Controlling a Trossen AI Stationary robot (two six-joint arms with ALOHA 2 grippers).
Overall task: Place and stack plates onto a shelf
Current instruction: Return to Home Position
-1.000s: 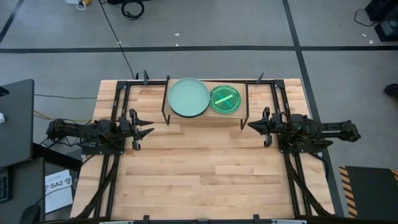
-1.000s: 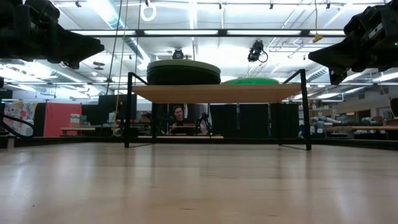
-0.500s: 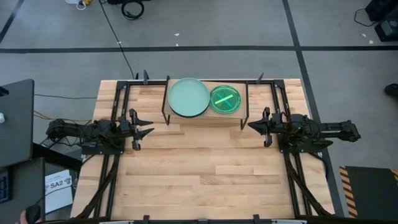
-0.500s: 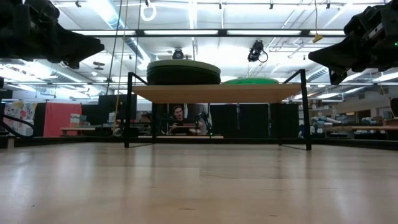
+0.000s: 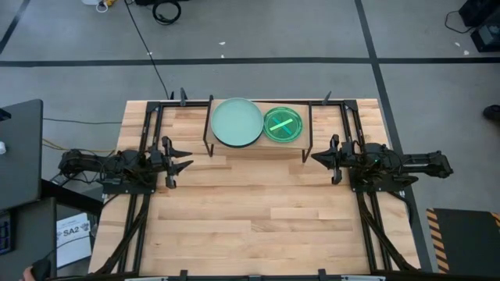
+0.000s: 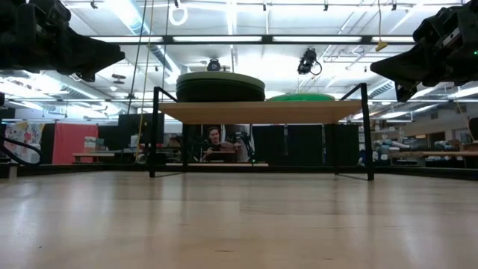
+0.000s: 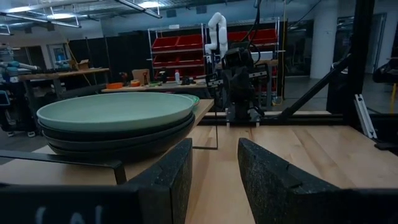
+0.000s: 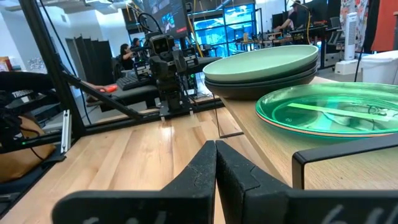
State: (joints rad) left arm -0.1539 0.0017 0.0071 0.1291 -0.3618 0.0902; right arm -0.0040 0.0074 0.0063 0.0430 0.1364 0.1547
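The shelf [image 5: 256,147] stands at the table's far middle on thin black legs. On its left half sits a stack of large plates, pale mint [image 5: 237,122] on top of black ones [image 7: 124,140]. On its right half lies the lime green plate [image 5: 283,124] over an orange one [image 8: 323,132]. My left gripper [image 5: 187,164] hovers left of the shelf, open [image 7: 214,180]. My right gripper [image 5: 315,158] hovers right of the shelf, shut [image 8: 216,168]. Both hold nothing.
Bare wooden tabletop [image 5: 258,218] stretches in front of the shelf, between the arms and toward the near edge. Black frame rails [image 5: 148,117] run along the table's left and right sides. Beyond the table a person sits at a desk [image 6: 215,146].
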